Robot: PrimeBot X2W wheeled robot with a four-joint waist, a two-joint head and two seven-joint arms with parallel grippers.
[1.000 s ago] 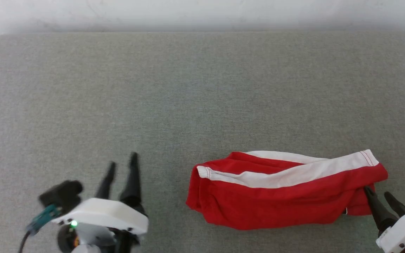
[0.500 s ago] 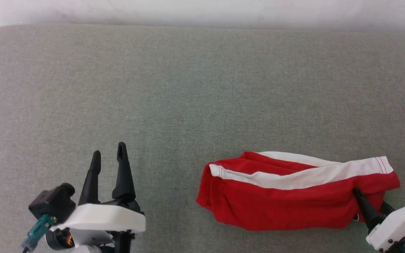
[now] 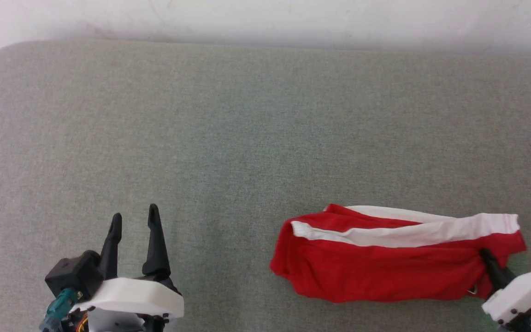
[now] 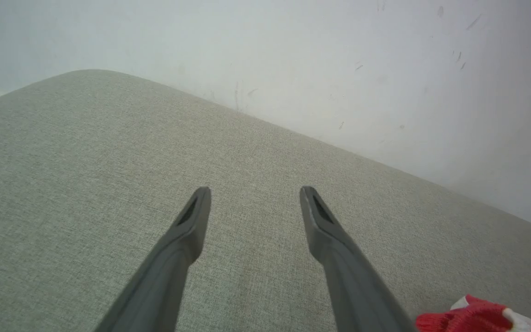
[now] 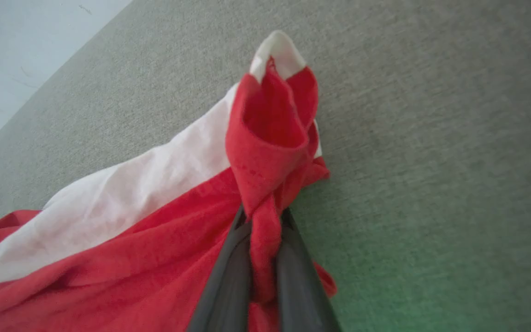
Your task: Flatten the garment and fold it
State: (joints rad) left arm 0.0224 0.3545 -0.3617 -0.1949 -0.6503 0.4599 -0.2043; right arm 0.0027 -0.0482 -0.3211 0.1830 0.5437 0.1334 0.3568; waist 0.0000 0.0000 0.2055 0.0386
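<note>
While looking down from the head, found the garment (image 3: 385, 272) lying low and to the right on the grey-green fabric-covered tabletop (image 3: 247, 138), bunched into a long, wrinkled red band running left to right, with a white stripe (image 3: 408, 235) along its far edge. Saw the right claw (image 3: 489, 260) at the garment's right end, dark fingers pushed into the red cloth and mostly hidden by it, with the white wrist housing (image 3: 521, 293) behind them at the lower right corner. Checked the right wrist view and found the right claw (image 5: 264, 219) pressed together on a twisted fold of red fabric, pinching it between both fingers, with the cloth standing up in a small peak beyond the fingertips, white trim at its tip. Noted the rest of the garment (image 5: 132, 258) spreading to the left of that view, and a faint green tint on the tabletop (image 5: 431, 138) toward the lower right. Found the left claw (image 3: 135, 214) at the lower left of the head view, well apart from the garment, fingers spread and pointing away from the robot, holding nothing. Saw the same spread fingers in the left wrist view above bare fabric, with a red-and-white edge of the garment (image 4: 470, 318) at the lower right corner. Made out a pale, lightly scuffed wall (image 4: 293, 55) beyond the tabletop's far edge.
</note>
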